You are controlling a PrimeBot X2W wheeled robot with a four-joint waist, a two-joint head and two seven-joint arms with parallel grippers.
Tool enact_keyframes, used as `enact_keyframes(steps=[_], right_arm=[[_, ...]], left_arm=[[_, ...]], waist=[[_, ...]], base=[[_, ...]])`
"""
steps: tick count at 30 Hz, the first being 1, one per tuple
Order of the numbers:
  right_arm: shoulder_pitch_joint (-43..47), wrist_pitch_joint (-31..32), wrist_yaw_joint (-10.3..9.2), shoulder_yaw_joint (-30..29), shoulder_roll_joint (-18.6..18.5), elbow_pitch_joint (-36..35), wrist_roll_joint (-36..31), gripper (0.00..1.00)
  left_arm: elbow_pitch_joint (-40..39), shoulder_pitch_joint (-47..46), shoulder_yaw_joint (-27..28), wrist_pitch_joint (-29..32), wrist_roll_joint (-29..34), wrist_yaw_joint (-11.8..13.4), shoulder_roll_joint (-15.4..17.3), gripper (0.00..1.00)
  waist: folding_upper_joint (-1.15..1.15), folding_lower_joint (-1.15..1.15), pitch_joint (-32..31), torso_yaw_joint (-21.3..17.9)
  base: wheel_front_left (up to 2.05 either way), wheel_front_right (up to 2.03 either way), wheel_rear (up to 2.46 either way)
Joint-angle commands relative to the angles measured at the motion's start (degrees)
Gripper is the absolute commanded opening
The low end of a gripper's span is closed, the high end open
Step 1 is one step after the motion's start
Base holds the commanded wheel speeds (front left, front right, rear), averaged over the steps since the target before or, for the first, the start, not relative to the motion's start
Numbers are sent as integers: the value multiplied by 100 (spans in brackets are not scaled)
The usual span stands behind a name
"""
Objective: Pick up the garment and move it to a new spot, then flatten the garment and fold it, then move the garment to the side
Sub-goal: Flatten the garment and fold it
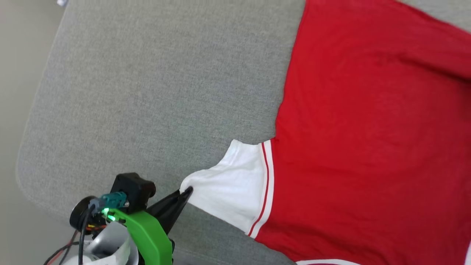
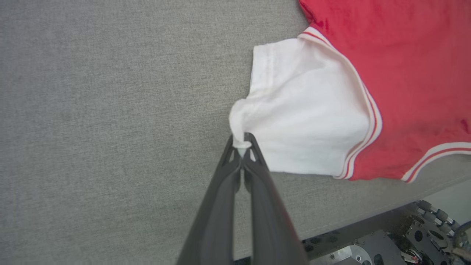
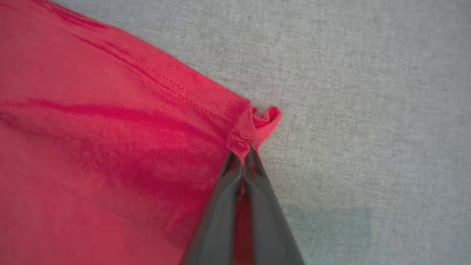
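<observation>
Closest to the robot, at about 7 o'clock in the head view, the left gripper [image 1: 186, 191] is closed tight. It pinches a tiny bit of the white sleeve [image 1: 235, 184] right at its edge. The sleeve lies at about 6 o'clock, close to the near side of the grey desk [image 1: 147, 92]. Past it, the red garment [image 1: 368, 129] lies spread on the desk, from about 1 o'clock down to 5 o'clock. Farther off, in its own wrist view, the right gripper [image 3: 244, 154] is closed tight too. It holds a small bunched-up red corner [image 3: 257, 125] of the garment. Both grips are very small, so the cloth could slip out if an arm pulls fast or lifts too hard. If one arm pulls more than the other, the garment could twist and get wrinkles, not go flat. The garment also sits near the desk's near edge, so a pull toward the robot could drag part of it off.
</observation>
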Motion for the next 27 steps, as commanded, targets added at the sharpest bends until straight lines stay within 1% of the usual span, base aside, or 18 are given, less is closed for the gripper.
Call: enact_keyframes(steps=[1, 6, 12, 16, 21, 27], right_arm=[[241, -43, -4, 42, 16, 60, 61, 0], [892, -42, -4, 119, 30, 12, 235, 0], [1729, -33, -4, 260, -6, -390, 558, 0], [2223, 5, -4, 239, 23, -714, 703, 0], [2912, 111, -4, 1, 125, -1216, 857, 0], [3790, 399, -4, -405, 323, -1879, 783, 0]], left_arm=[[39, 89, -4, -9, -7, 49, 12, 0], [168, 293, 15, -41, -144, 166, -33, 0], [291, 548, 91, -159, -289, 306, -73, 0], [402, 710, 118, -260, -338, 377, -99, 0], [534, 878, 142, -428, -457, 448, -251, 0], [666, 1003, 156, -617, -500, 520, -399, 0]], waist=[[66, 0, -549, -403], [66, 0, -1058, -705], [66, 0, -1549, -1064], [66, 0, -1816, -1243], [66, 0, -2105, -1390], [66, 0, -2329, -1480]], base=[[0, 0, 0], [0, 0, 0], [0, 0, 0], [0, 0, 0], [0, 0, 0], [0, 0, 0]])
